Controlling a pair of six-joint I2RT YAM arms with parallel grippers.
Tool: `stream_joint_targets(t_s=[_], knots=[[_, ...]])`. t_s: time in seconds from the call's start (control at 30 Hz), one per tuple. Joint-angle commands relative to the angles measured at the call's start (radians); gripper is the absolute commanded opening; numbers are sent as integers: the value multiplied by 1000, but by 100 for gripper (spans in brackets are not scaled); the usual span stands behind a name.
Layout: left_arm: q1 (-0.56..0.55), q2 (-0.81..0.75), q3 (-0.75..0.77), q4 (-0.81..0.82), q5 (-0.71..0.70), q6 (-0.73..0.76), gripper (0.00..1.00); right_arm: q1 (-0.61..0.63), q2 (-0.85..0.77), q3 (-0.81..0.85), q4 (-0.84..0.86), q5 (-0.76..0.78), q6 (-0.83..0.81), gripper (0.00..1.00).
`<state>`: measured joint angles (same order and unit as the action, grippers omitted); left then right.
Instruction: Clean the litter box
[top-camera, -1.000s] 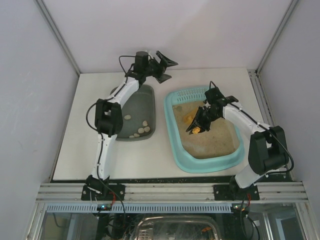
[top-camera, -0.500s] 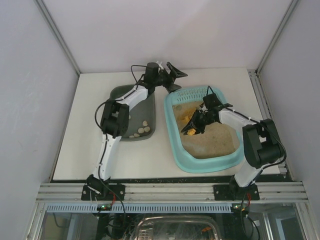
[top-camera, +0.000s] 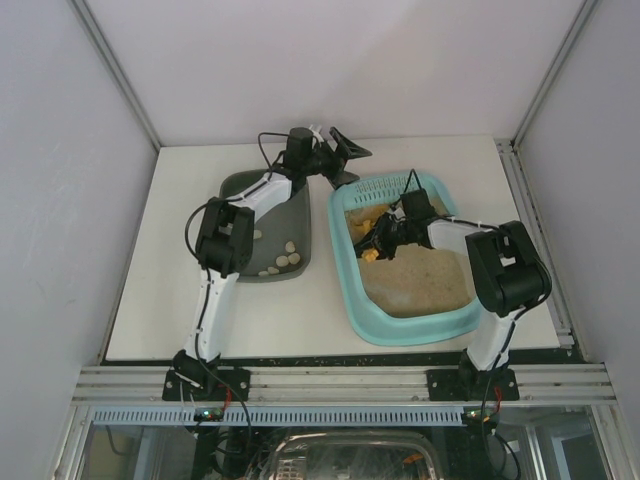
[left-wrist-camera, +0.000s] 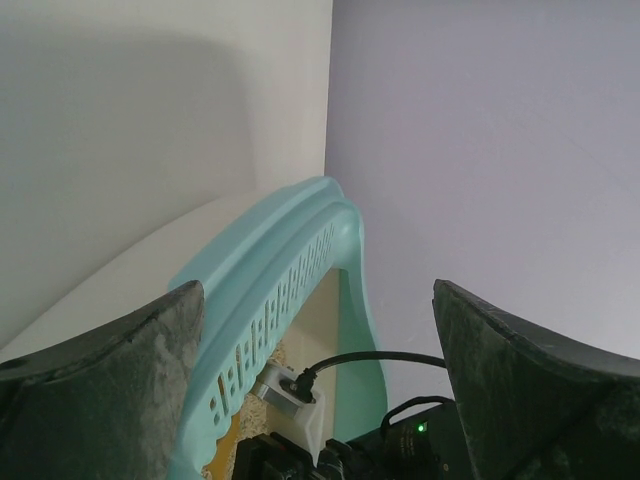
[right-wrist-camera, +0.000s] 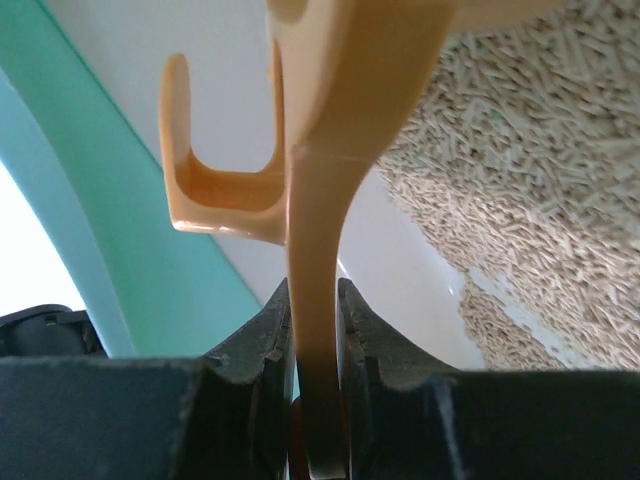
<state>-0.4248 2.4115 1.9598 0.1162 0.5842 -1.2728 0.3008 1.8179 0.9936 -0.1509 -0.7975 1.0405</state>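
The light-teal litter box (top-camera: 345, 270) with beige litter (top-camera: 415, 275) sits right of centre; its perforated strip (top-camera: 385, 186) is at the far end and shows in the left wrist view (left-wrist-camera: 262, 300). My right gripper (top-camera: 385, 237) is shut on the handle of an orange scoop (right-wrist-camera: 318, 250), held over the litter near the box's far left corner; the scoop (top-camera: 372, 247) shows orange from above. My left gripper (top-camera: 345, 158) is open and empty, held above the table at the box's far left corner.
A dark grey-green tub (top-camera: 292, 205) with several pale lumps (top-camera: 282, 262) lies left of the litter box. White walls enclose the table on the back and sides. A metal rail (top-camera: 340, 385) runs along the near edge.
My right gripper has carried the scoop leftward and farther back in the litter box. My left gripper swung right toward the box's far corner, then drew back slightly.
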Motion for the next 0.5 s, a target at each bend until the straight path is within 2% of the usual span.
stream_joint_targets(t_s=[0.0,0.2,0.47], knots=[[-1,-59,-36,-14,39,27,100,2,24,-12,200,-52,55,0],[4,-60,-36,-15,40,26,100,-1,-23,-138,391,-67,119,0],[20,-80,-43,-32,48,51,100,-11,-206,-231,322,-64,11,0]])
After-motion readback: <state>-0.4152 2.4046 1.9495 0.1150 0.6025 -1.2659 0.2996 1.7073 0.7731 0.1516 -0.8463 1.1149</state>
